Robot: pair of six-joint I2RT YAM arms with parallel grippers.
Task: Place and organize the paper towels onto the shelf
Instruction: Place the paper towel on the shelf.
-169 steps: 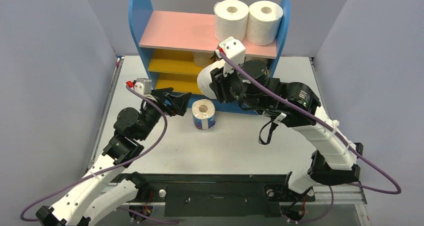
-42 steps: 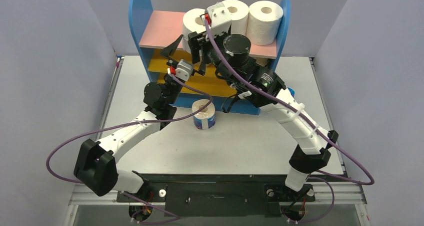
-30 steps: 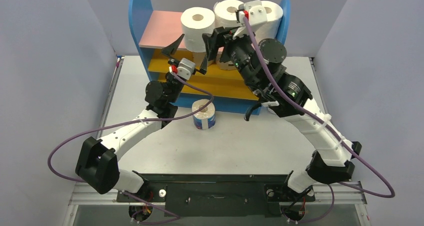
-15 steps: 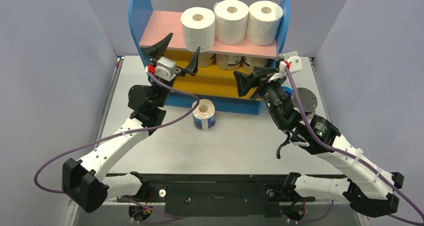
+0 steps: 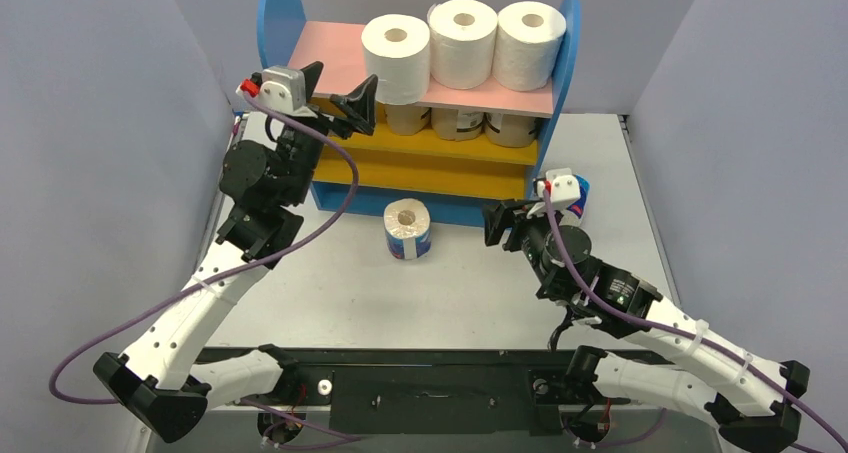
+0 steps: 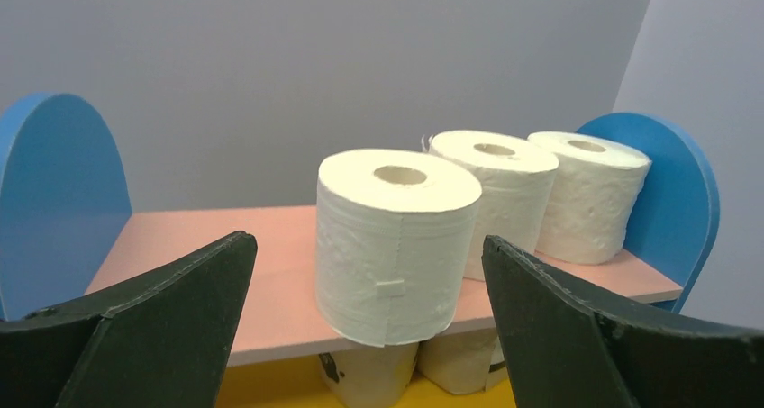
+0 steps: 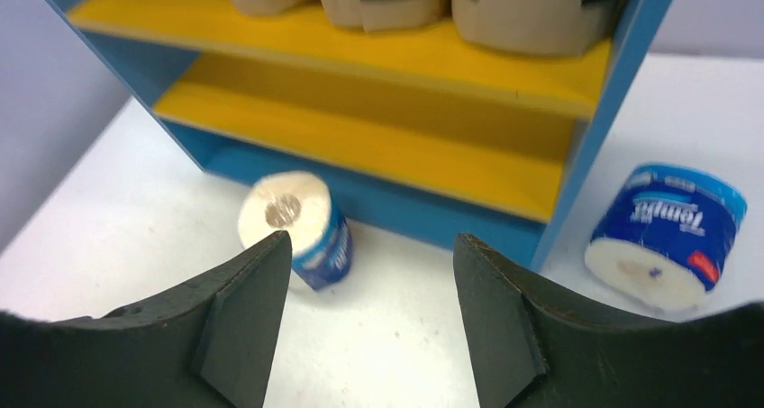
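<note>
**A:** Where do the paper towels sit?

**B:** 3 white rolls (image 5: pixel 462 31) stand upright in a row on the pink top board (image 5: pixel 335 48) of the shelf (image 5: pixel 280 13). They fill its right part, and the last one stands against the right side panel (image 5: pixel 572 23). The leftmost roll stands at the board's front edge.

**A:** And under them?

**B:** 3 tan-wrapped rolls (image 5: pixel 460 123) stand side by side on the upper yellow board (image 5: pixel 440 145). The lower yellow board (image 5: pixel 430 178) carries nothing that I can see.

**A:** Any off the shelf?

**B:** 2. A blue-and-white roll (image 5: pixel 407 230) stands upright on the table (image 5: pixel 460 293), just in front of the blue base (image 7: pixel 423 205). A second blue-and-white roll (image 7: pixel 665 237) lies on its side on the table, just outside the right side panel.

**A:** The arms?

**B:** The left fingers (image 6: pixel 162 327) are raised to the height of the pink board, in front of the leftmost white roll. They are spread wide and hold nothing. The right fingers (image 7: pixel 225 327) are well above the table, facing the shelf's lower boards. They stand apart with nothing between them.
</note>
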